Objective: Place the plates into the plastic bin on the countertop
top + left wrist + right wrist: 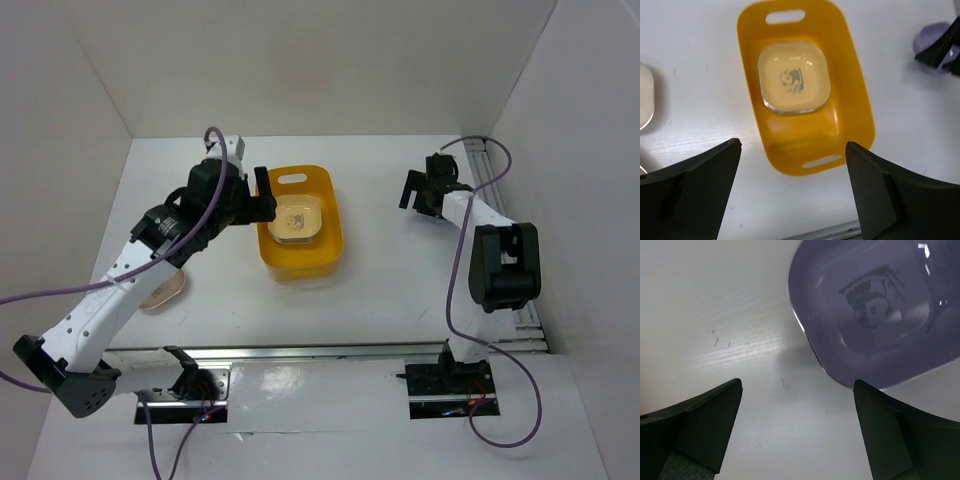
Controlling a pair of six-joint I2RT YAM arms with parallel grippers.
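Observation:
The yellow-orange plastic bin (pixel 325 245) stands mid-countertop (pixel 390 290) and holds a cream plate (pixel 293 222) with a dark centre print, lying flat on its floor (pixel 794 77). My left gripper (pixel 260 200) hovers open and empty above the bin's left rim (pixel 792 145). At the back right, my right gripper (pixel 422 187) is open just over the countertop (pixel 797 385). A lavender plate (pixel 875 305) with a panda print lies just ahead of its right finger, untouched. A tan plate (pixel 165 293) lies partly hidden under the left arm.
Part of another cream plate (pixel 644 95) shows on the countertop to the left of the bin. A metal rail (pixel 320 350) runs along the near edge and another (pixel 500 190) along the right side. White walls close the back and both sides.

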